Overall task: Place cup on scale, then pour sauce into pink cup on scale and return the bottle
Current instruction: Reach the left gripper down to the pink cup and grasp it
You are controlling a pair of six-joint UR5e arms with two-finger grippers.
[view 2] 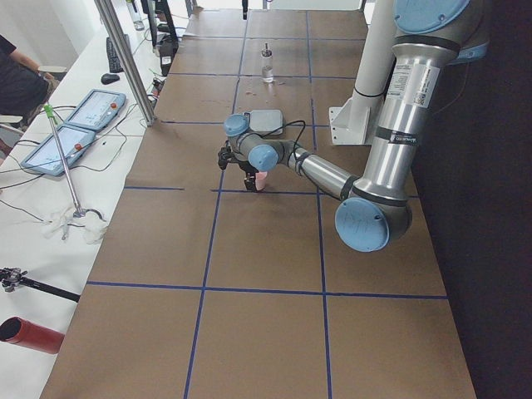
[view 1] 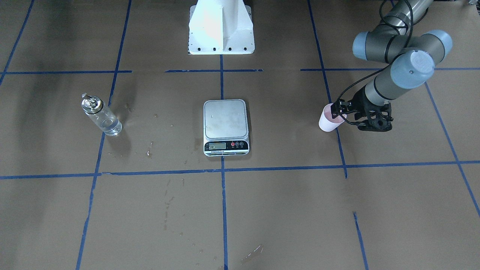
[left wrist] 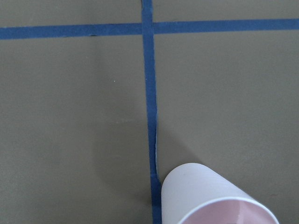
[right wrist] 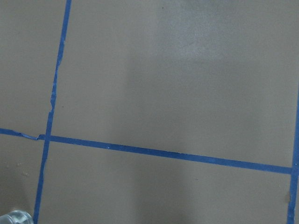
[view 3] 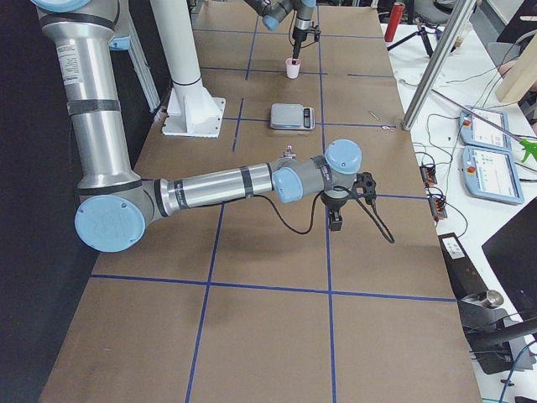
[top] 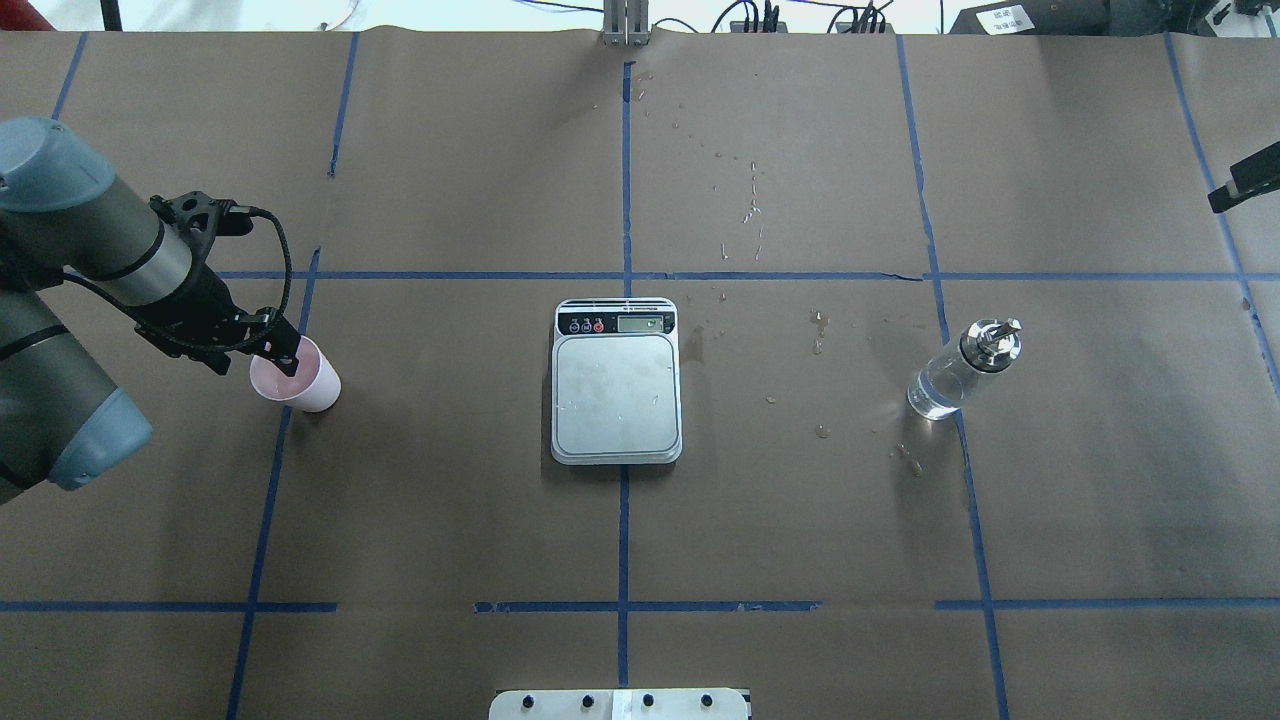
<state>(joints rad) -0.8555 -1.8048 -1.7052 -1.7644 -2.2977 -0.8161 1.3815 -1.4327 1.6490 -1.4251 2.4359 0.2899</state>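
So the cup (top: 300,377) is standing upright on the brown table (top: 450,480), right on a strip of blue tape (top: 262,500) and well off to the robot's left of the scale (top: 617,385), so it's not on the platform yet. The left gripper (top: 281,352) is down at the cup's rim, and one of its fingers (view 1: 342,119) looks like it's sitting over the pink mouth. Honestly I can't tell if the jaws are actually pinching the wall or just parked around it, and the left wrist cam only shows the cup's side and rim, no fingers. The scale sits mid-table with its display strip facing away from the robot. The bottle (top: 957,372) stands on the opposite side, well apart from the scale, on another tape line, with the clear sauce (view 1: 111,127) in its lower part and the silver pourer on top. There are a few wet spots (top: 820,345) between the bottle and scale. The right gripper (view 3: 336,221) hangs over bare table near the robot's right end, touching nothing, and I can't tell how its jaws stand.
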